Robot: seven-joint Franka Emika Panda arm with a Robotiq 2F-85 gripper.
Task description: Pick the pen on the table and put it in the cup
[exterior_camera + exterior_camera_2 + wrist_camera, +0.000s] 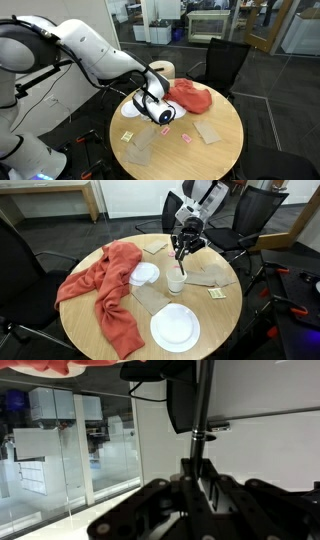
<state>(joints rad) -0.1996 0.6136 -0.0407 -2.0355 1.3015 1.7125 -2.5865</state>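
White cup (176,281) stands just below the claw (183,250), which clasps the dark pen (200,410) upright.

Over the cup (176,281) I have my gripper with the pen; a red cloth (110,295) and a plate (174,328) lie near its sides.

Arm (95,48) extended fwd, end section angled down. Pincer (183,248) pts roughly level; fingers (145,508) clamped on pen (197,420), held vert.
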